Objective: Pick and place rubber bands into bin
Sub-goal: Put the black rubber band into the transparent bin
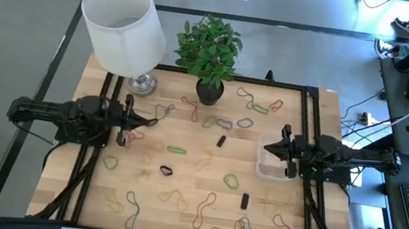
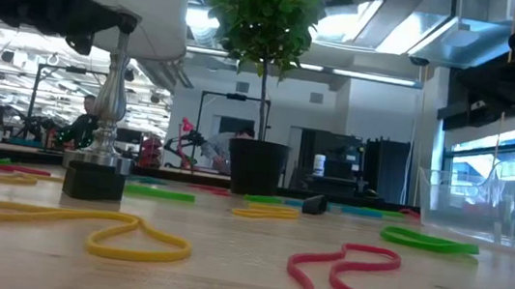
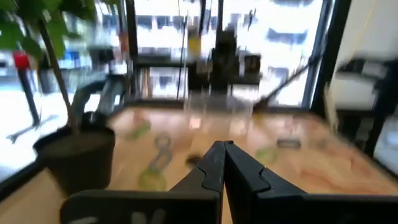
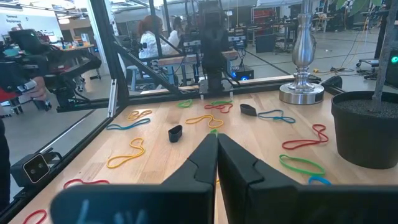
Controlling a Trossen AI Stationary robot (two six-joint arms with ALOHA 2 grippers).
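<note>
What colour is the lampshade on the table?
White; the lampshade shows best in the high view.

Left wrist view is smeared with blur: the rubber bands (image 3: 163,142) beside the plant pot (image 3: 78,155) show only as soft colour patches. From the low view, the bin (image 2: 498,206) runs off the frame's edge, and the lamp (image 2: 122,12) loses its shade's top. In the high view, bands beside the pot are small but separate.
</note>
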